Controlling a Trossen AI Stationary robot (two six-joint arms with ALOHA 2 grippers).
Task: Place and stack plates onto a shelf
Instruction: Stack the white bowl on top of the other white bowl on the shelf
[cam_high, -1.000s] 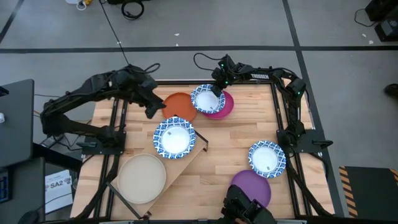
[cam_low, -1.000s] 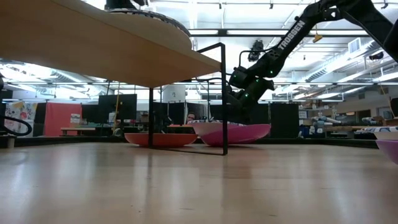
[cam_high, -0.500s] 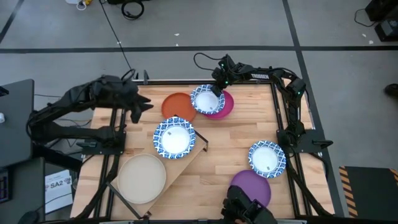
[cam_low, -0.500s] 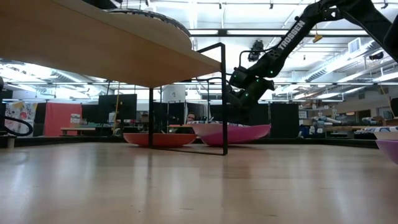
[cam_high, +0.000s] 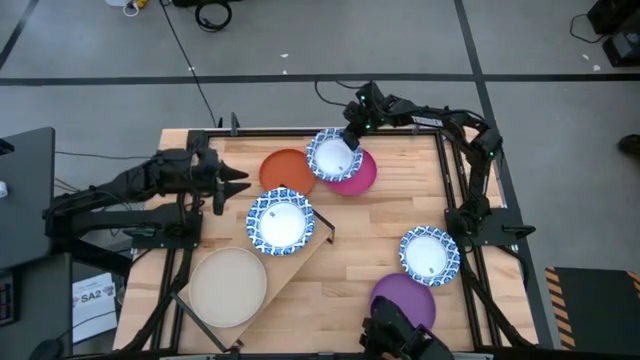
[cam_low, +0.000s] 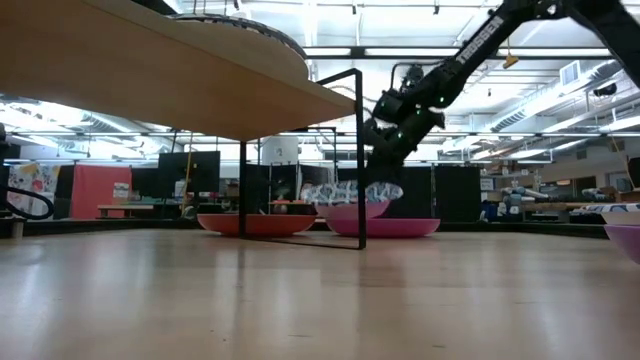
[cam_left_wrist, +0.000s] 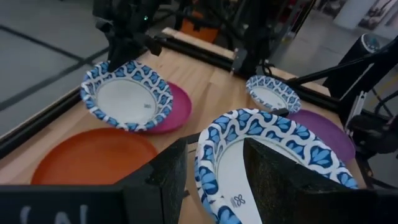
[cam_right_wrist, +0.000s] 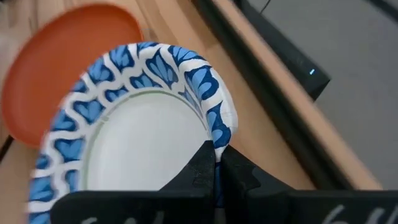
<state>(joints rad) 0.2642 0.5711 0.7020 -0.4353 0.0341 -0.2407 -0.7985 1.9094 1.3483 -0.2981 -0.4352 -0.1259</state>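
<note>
- Right wrist view: right gripper (cam_right_wrist: 216, 163) fingers are pinched on the rim of a blue-and-white plate (cam_right_wrist: 134, 127), which hangs clear above the magenta plate (cam_high: 362, 172) near the table's far edge.
- Handling, judged: the plate looks light, thin and fairly stiff; an edge pinch may let it tilt, so carry it level.
- Left gripper (cam_high: 232, 184) waits with fingers apart beside the shelf (cam_high: 300, 262), which bears a second patterned plate (cam_high: 281, 220) and the beige plate (cam_high: 228, 287).

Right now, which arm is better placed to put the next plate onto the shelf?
The right arm. Its end effector already grips the rim of a blue-and-white plate, lifted clear of the magenta plate. The left end effector is empty and open beside the shelf.
</note>
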